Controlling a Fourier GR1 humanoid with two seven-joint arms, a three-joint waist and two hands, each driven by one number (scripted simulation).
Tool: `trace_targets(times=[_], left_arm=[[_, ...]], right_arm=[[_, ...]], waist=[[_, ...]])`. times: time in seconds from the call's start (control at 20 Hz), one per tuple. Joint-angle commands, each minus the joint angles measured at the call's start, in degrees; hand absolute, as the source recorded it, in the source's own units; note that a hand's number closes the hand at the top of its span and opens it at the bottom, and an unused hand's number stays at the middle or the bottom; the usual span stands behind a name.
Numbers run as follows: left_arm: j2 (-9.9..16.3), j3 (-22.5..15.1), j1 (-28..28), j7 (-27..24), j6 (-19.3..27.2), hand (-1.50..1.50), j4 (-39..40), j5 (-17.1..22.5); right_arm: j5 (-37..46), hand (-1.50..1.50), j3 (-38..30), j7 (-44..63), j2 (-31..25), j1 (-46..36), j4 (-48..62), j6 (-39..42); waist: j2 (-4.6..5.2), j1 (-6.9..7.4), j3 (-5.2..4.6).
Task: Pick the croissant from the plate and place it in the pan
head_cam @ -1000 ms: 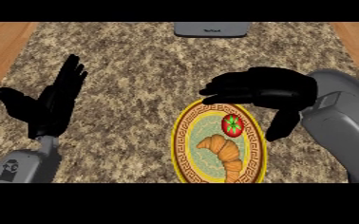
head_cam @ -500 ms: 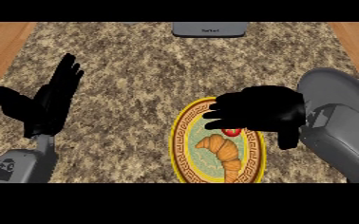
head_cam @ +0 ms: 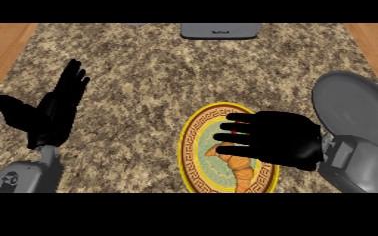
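Golden croissant point(head_cam: 238, 169) lies on the plate point(head_cam: 193, 139) just under the open, straight-fingered right hand point(head_cam: 280, 140).

Speckled stone counter point(head_cam: 170, 75), grey appliance point(head_cam: 220, 30) at far edge, wooden strips at sides

Surface point(head_cam: 170, 75): speckled brown-and-beige stone-look top, filling most of the head view; wood-toned strips show at the far left and far right edges.

On it directly:
- Round plate point(head_cam: 193, 145), yellow rim with a dark key-pattern band, near the lower middle, partly cut by the lower edge.
- Grey pan point(head_cam: 347, 100) at the right edge, partly out of view, just beside the plate.
- Grey flat object point(head_cam: 220, 30) at the top edge, centre-right, well apart from the plate; kind cannot be told.
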Motion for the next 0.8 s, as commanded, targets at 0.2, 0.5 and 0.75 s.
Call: trace_targets(times=[0.2,0.5,0.75], left_arm=[[-0.82,2.91,-0.38,-0.34,-3.12,0.0,1.45,-0.7],[-2.28,3.43,-2.18,1.48,-2.6,0.0,1.01,-1.91],[-3.48,3.3,-2.17,-1.67,-4.34,0.0,3.7,-3.46]], right_arm=[[4.11,-1.5,-4.47,-1.77,4.24,5.19,-5.48,5.07],[12.12,-1.5,-0.11,5.41,9.52,8.06,-8.84,9.08],[18.4,-1.5,1.24,6.38,17.08,6.22,1.53,5.36]], waist=[[0.08,0.09,0.0],[0.04,0.05,0.0],[0.13,0.22,0.0]])
